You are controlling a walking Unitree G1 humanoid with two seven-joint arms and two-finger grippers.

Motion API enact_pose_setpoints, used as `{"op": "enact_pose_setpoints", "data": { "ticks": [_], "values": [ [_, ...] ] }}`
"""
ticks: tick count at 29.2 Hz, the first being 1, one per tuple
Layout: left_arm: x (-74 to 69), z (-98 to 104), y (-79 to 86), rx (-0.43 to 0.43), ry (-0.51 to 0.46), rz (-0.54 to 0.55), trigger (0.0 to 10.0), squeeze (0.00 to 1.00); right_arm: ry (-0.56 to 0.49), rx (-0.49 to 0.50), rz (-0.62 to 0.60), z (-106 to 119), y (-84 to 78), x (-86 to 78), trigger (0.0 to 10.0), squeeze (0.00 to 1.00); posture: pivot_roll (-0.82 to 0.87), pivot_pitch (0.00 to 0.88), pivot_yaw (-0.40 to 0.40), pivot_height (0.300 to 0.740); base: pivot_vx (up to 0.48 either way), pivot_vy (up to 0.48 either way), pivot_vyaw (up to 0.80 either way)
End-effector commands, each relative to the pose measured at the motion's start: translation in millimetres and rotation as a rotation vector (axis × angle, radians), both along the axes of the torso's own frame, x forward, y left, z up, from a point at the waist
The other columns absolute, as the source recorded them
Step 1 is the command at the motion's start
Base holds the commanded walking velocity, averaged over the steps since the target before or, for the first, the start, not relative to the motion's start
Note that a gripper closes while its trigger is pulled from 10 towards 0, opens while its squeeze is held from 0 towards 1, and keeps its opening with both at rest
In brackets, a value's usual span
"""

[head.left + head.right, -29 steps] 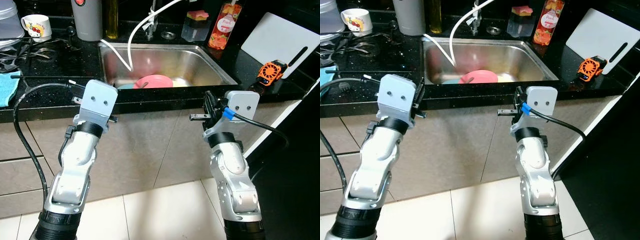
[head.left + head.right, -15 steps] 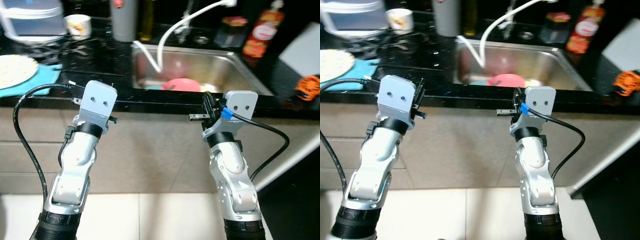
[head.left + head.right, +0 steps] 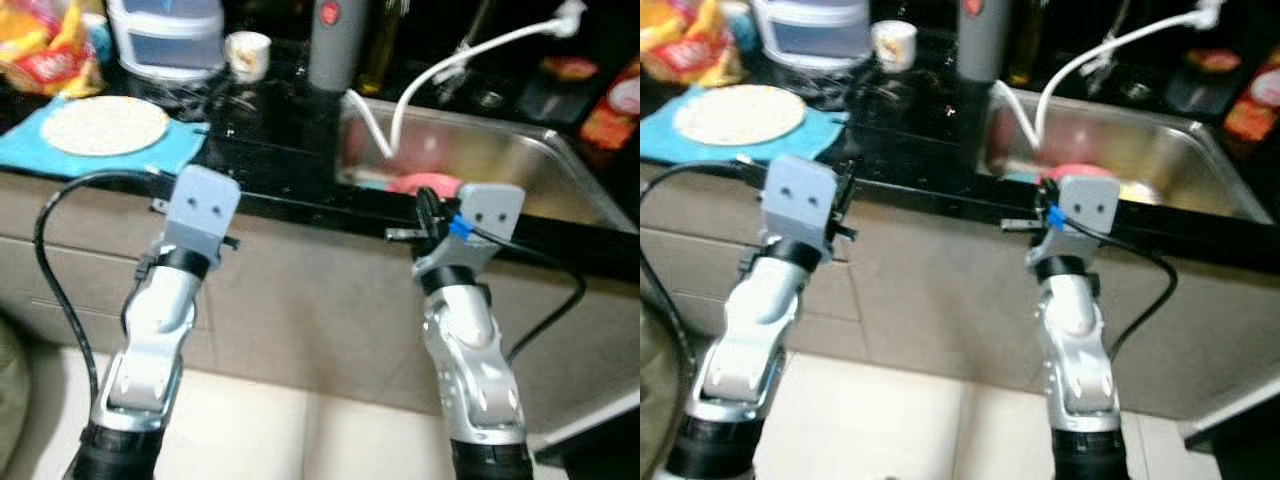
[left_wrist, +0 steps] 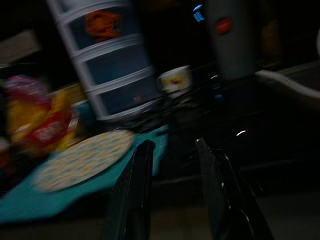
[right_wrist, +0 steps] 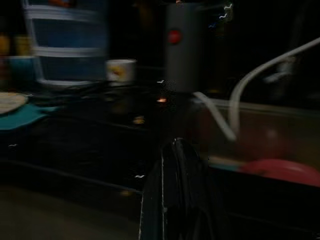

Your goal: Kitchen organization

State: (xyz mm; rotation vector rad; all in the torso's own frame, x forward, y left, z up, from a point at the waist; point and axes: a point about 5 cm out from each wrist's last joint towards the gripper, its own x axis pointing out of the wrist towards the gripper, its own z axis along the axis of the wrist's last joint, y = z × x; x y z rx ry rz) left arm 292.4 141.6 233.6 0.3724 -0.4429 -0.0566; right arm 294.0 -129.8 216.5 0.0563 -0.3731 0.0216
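Pink plate [image 3: 425, 184] in steel sink [image 3: 520, 165]; patterned plate [image 3: 103, 123] flat on blue mat [image 3: 180, 150], counter's left.

Dim, blurred. Right gripper [image 5: 175, 192] fingers pressed together, before dark counter edge. Beyond: grey canister [image 5: 182, 47], white mug [image 5: 120, 70], white hose [image 5: 250, 85], pink dish [image 5: 282, 170] in sink.

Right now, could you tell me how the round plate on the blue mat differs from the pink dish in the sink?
The round plate is pale with a speckled pattern, while the pink dish is plain pink. The plate lies flat on the blue mat on the counter, in full view; the dish sits down inside the steel sink, partly hidden behind the counter edge and the right arm. Both are round tableware, and neither is touched by the robot's fingers.
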Motion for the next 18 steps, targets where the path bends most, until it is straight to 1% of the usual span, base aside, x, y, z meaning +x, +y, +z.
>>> {"op": "enact_pose_setpoints", "data": {
  "ticks": [1,3,15,18],
  "values": [
    [-0.4,-3.9,-0.4,0.01,0.015,-0.003,10.0,0.0,0.009,0.003,-0.007,-0.8,-2.7,0.2,10.0,0.0,0.18,0.039,-0.108,0.74,0.0,0.0,0.8],
    [0.1,-4.0,-0.2,0.01,0.016,-0.003,10.0,0.0,0.01,0.003,-0.01,-1.1,-2.7,0.6,10.0,0.0,0.18,0.039,-0.108,0.74,0.0,0.0,0.8],
    [0.8,-5.2,-0.5,0.011,0.021,-0.005,10.0,0.0,0.03,0.045,-0.025,-3.5,-6.3,1.4,10.0,0.0,0.18,0.041,-0.106,0.74,0.0,0.0,0.0],
    [0.8,-5.4,-0.8,0.011,0.023,-0.007,10.0,0.0,0.037,0.051,-0.026,-4.2,-6.4,1.6,10.0,0.0,0.18,0.041,-0.105,0.74,0.0,0.0,-0.47]
  ]
}}
